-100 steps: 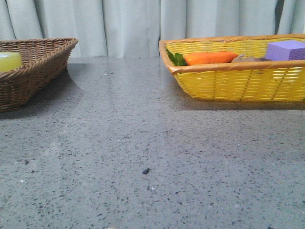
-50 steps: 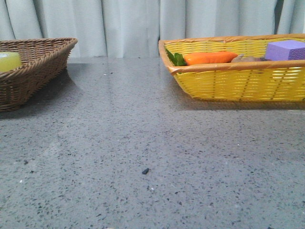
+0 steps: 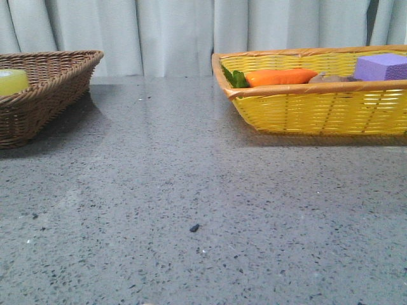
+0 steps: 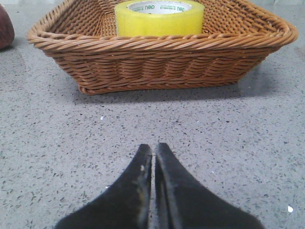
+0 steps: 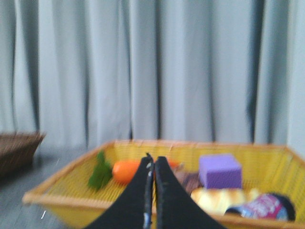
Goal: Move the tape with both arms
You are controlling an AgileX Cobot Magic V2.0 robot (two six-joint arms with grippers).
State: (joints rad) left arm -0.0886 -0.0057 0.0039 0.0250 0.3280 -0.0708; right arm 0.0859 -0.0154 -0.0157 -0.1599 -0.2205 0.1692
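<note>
Front view: the wide roll of translucent yellow tape (image 3: 13, 81) lies in the brown wicker basket (image 3: 57, 89) at the left of the grey speckled desk (image 3: 191, 190); the yellow woven basket (image 3: 318, 111) stands at the right. No arm shows.

Left wrist view: the black left gripper (image 4: 153, 150) has its jaws pressed together, empty, low over the desk. The tape lies straight ahead, core upward, behind the basket's near wall; this arm looks nearer.

Right wrist view: the black right gripper (image 5: 151, 160), jaws likewise closed, faces the yellow basket; no tape here.
</note>
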